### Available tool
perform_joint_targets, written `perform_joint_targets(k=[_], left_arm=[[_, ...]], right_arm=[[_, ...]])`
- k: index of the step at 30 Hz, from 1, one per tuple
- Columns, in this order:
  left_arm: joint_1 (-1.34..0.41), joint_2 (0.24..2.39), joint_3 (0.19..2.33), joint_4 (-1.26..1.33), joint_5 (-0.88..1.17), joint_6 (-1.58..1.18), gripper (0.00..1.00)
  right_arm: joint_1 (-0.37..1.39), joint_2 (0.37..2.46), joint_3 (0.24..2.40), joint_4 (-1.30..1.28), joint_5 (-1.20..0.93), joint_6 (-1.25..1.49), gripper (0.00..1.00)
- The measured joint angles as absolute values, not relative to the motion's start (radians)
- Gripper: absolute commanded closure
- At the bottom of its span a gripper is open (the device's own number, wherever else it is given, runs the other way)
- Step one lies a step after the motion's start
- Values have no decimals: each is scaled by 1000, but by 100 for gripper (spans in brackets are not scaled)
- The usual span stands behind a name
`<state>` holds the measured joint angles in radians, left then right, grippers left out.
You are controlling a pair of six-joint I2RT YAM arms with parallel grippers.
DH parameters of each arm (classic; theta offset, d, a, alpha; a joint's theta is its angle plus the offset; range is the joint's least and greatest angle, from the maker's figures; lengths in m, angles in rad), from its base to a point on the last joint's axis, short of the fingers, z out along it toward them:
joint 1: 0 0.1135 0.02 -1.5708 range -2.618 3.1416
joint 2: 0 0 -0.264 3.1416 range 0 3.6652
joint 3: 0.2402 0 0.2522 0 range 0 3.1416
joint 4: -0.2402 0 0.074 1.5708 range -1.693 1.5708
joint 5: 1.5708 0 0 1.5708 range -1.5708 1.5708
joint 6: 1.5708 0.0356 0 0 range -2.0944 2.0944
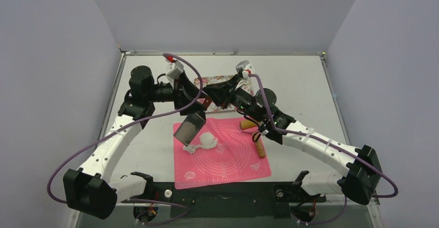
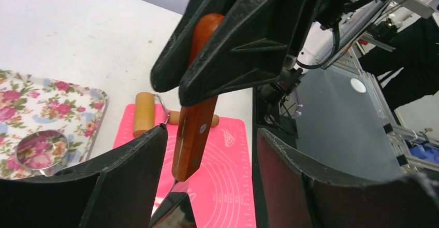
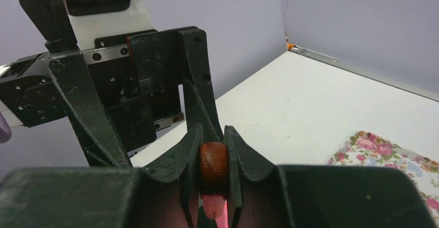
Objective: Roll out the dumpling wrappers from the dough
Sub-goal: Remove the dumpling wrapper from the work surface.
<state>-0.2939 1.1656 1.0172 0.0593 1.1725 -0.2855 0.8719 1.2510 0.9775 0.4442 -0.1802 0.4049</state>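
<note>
Top view: the right gripper (image 1: 213,98) is clamping the brown handle (image 1: 207,103) of a scraper (image 1: 189,127), and the steel blade is hanging down from its fingers toward the arm bases. The left gripper (image 1: 199,96) is facing it head-on, with its fingers spread wide about the same handle. The dough (image 1: 208,140) is lying just past the blade's lower edge on the pink mat (image 1: 228,163), a small bit of it trailing off on the left gripper's side. A wooden pin (image 1: 254,134) is lying under the right gripper's forearm at the mat's edge. A floral tray (image 1: 220,79) is sitting beyond both grippers and is largely hidden by them. Purple cables (image 1: 269,114) are looping off both arms. Plain pale walls (image 1: 217,10) are closing in the white table (image 1: 300,83) on three sides

Left wrist view: the left fingers (image 2: 129,176) are standing well apart, and the handle is passing between them without touching either. The right gripper's black fingers are filling the upper frame, pinching the handle higher up and blocking most of what lies ahead. A corner of the blade is showing at the bottom edge. Past the fingers the pin is resting on the mat. Off the left-hand finger, the tray is carrying a metal ring (image 2: 39,150). The dough is hidden here

Right wrist view: the right fingers are pressing together on the rounded end of the handle. Straight ahead the left gripper is looking back, jaws apart. A corner of the tray is showing low on the right, with bare table and wall beyond
</note>
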Motion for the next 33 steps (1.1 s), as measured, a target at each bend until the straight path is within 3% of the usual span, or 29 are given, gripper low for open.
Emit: perform_joint_targets(k=[7,9,13,16,20,21,22,24,27,28,30,33], left_arm=[[-365,1181,1045,-13,1182,-216,38],[-373,1182,1045,-34,1178,-191,43],[-373,1187,1055,-59,1163,-162,64],[-389,1189,1058,-81,1147,-124,98],[-411,1191,1070,-125,1168,-81,100],[-411,1191,1076,-138,1162,-77,100],[-413,1191,1082,-149,1150,-70,100],[-419,1191,1096,-175,1109,-61,100],[-432,1195,1119,-214,1002,-41,100],[-434,1199,1129,-224,958,-39,100],[-439,1209,1144,-235,881,-31,100],[-445,1221,1151,-244,782,-18,100]], right_arm=[[875,1253,986,469,-205,437,100],[879,1253,993,474,-208,443,100],[884,1253,993,488,-212,465,100],[884,1253,993,501,-224,485,100],[881,1252,992,515,-267,509,100],[876,1253,992,516,-268,513,97],[873,1253,992,516,-266,515,81],[871,1252,992,510,-237,519,59],[872,1251,999,468,-130,527,41],[873,1251,1002,456,-96,531,30],[883,1251,1007,440,-6,548,22],[907,1252,1008,439,123,563,22]])
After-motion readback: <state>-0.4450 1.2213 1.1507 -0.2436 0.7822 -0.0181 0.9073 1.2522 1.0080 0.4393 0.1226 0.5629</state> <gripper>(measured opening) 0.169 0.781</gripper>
